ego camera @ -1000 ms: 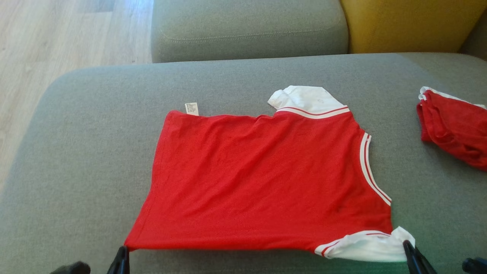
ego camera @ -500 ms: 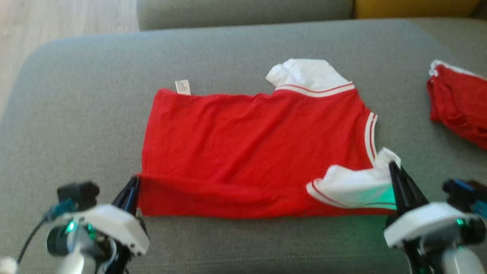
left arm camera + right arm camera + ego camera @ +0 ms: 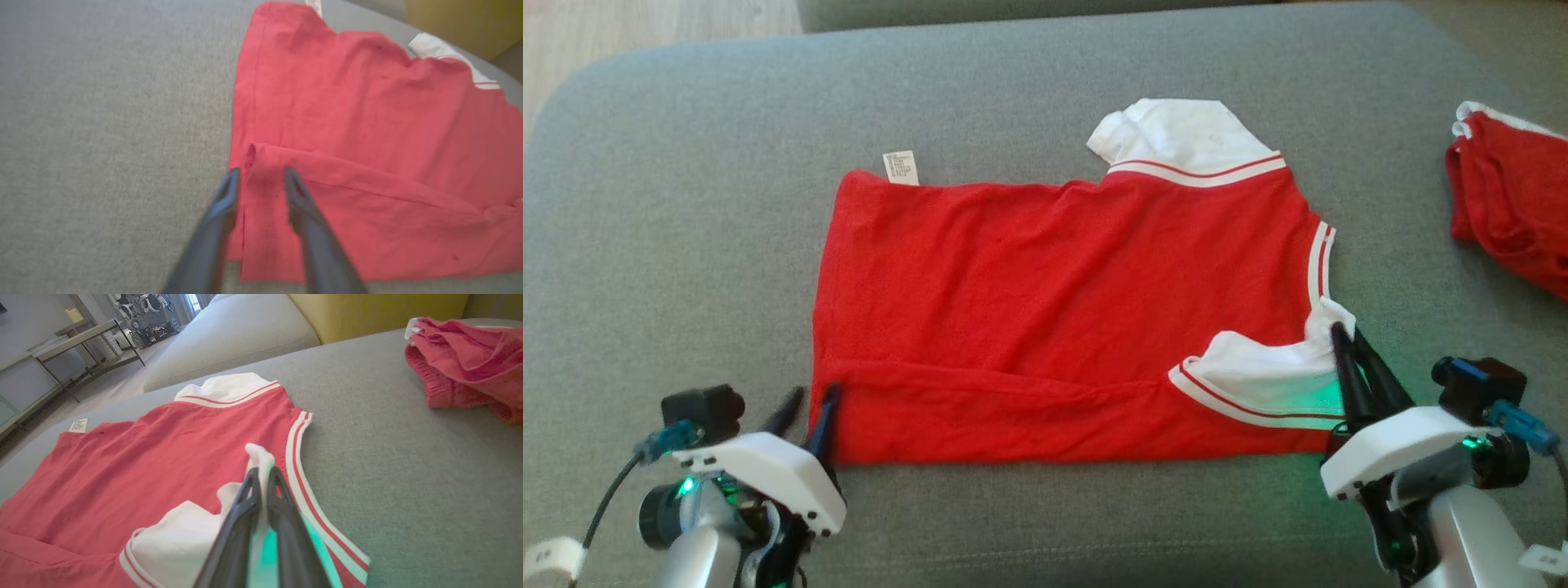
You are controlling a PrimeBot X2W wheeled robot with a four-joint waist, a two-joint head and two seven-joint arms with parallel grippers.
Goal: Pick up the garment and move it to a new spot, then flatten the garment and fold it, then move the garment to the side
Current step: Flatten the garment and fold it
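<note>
sofa cushion (image 3: 686,204): left gripper (image 3: 814,394) has opened off garment (image 3: 1054,286) hem; right gripper (image 3: 1343,333) still pinches sleeve (image 3: 1258,380).

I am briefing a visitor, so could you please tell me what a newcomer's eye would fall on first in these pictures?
A red shirt lies spread on the grey sofa cushion, its near edge folded over. The right gripper has its jaws shut on the white sleeve at the near right; the left gripper has its jaws apart at the near left corner. A second red garment lies crumpled at the far right.

Left jaws stand parted; right jaws pinched shut.
</note>
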